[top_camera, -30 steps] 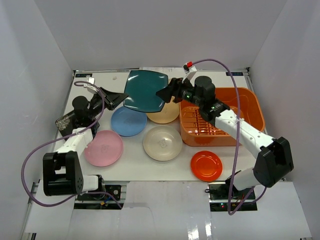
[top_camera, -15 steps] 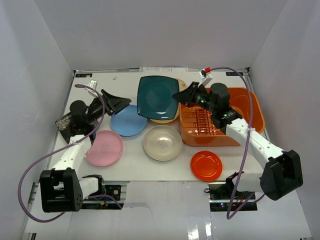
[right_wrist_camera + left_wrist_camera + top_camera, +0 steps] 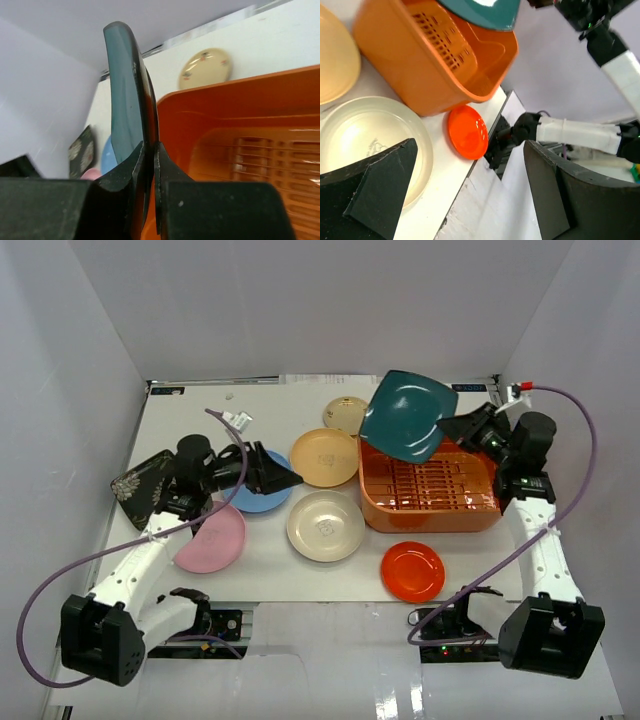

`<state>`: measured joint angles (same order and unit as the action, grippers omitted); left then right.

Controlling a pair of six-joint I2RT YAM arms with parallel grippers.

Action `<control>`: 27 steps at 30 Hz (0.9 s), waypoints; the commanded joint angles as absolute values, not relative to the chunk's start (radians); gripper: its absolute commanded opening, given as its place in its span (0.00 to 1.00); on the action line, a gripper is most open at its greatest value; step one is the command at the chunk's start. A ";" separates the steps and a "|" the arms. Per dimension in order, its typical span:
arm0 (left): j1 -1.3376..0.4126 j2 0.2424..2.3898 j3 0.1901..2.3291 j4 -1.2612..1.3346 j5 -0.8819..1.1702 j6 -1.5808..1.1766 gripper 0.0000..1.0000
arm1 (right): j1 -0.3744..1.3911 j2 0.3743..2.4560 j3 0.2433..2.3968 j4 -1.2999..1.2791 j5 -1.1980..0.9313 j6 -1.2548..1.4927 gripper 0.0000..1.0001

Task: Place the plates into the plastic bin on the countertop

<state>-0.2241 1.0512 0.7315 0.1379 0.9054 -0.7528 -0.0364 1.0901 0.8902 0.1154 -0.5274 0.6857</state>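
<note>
Countertop (image 3: 285, 408) white, flat, pale grey walls (image 3: 300, 300) around

I saw a white table (image 3: 200, 425) enclosed by pale grey walls (image 3: 80, 360). On its right side sat an orange bin (image 3: 430, 512). Just in front of the bin lay a red-orange plate (image 3: 413, 571). A cream plate (image 3: 325, 526) lay near the centre, with a tan plate (image 3: 322, 457) behind it and a small beige plate (image 3: 346, 414) farther back. On the left lay a pink plate (image 3: 222, 535), a blue plate (image 3: 260, 502) and, at the edge, a black floral plate (image 3: 136, 486).
</note>
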 commanded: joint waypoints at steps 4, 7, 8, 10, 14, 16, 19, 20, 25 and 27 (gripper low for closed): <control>-0.509 0.986 0.833 -0.187 0.703 -0.419 0.98 | -0.231 1.080 1.026 -0.167 -0.595 0.470 0.08; -0.576 0.957 0.838 -0.232 0.608 -0.377 0.98 | -0.276 1.129 1.045 -0.271 -0.577 0.369 0.08; -0.592 0.954 0.838 -0.257 0.556 -0.352 0.98 | -0.284 1.165 1.055 -0.299 -0.586 0.345 0.08; -0.633 0.948 0.835 -0.275 0.508 -0.339 0.98 | -0.288 1.201 1.087 -0.360 -0.609 0.295 0.08; -0.692 0.943 0.844 -0.310 0.440 -0.318 0.98 | -0.288 1.328 1.158 -0.426 -0.601 0.229 0.08; -0.709 0.940 0.844 -0.318 0.405 -0.311 0.98 | -0.288 1.382 1.207 -0.462 -0.614 0.200 0.08; -0.721 0.939 0.845 -0.327 0.374 -0.308 0.98 | -0.287 1.482 1.249 -0.538 -0.601 0.150 0.08; -0.721 0.940 0.847 -0.328 0.371 -0.307 0.98 | -0.287 1.514 1.255 -0.548 -0.592 0.147 0.08; -0.721 0.960 0.848 -0.330 0.353 -0.310 0.98 | -0.250 1.569 1.243 -0.535 -0.456 0.147 0.16; -0.721 0.966 0.845 -0.328 0.344 -0.314 0.98 | -0.226 1.580 1.244 -0.526 -0.385 0.149 0.29</control>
